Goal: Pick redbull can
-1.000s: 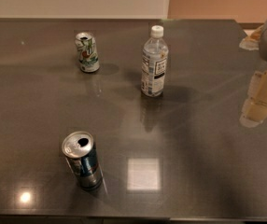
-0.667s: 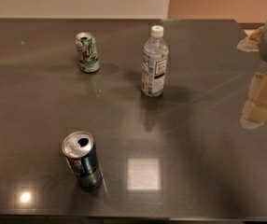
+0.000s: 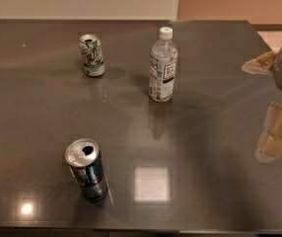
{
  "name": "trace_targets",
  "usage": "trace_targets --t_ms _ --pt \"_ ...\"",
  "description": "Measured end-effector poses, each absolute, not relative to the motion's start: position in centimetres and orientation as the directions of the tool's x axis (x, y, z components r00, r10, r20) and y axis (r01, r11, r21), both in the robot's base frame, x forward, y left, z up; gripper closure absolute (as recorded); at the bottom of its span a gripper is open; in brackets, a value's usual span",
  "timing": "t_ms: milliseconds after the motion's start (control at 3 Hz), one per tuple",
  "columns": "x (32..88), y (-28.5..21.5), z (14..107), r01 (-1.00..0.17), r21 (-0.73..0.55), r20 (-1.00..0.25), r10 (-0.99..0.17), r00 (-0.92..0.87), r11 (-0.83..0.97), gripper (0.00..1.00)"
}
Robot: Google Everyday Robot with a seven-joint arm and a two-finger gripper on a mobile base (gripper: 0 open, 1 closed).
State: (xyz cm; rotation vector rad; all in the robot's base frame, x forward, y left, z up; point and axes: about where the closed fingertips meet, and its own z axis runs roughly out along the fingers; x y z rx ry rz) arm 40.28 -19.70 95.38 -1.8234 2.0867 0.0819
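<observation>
end effector [image 3: 275, 139] high at right edge, redbull can [image 3: 88, 171] well apart

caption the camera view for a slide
Redbull can stands front left on the dark table; pincer at right edge

Single high view down onto table [image 3: 42, 132], end effector [image 3: 278, 135] at right edge

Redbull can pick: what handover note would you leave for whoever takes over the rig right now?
Gripper: at the right edge of the view, above the table, far from every item.
Redbull can: upright, front left of the table, standing alone.
White-and-green can and clear plastic bottle: upright at the back.
Done: nothing, can not yet grasped.
Left: cross to the can, grasp it, lift.
</observation>
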Motion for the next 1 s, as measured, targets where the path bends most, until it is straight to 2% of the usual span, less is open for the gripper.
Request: trace_targets --t_ms 1000 --pt "38.9 -10.3 89.3 -0.989 -0.138 -0.559 -0.829 0.031 0.056 0.00"
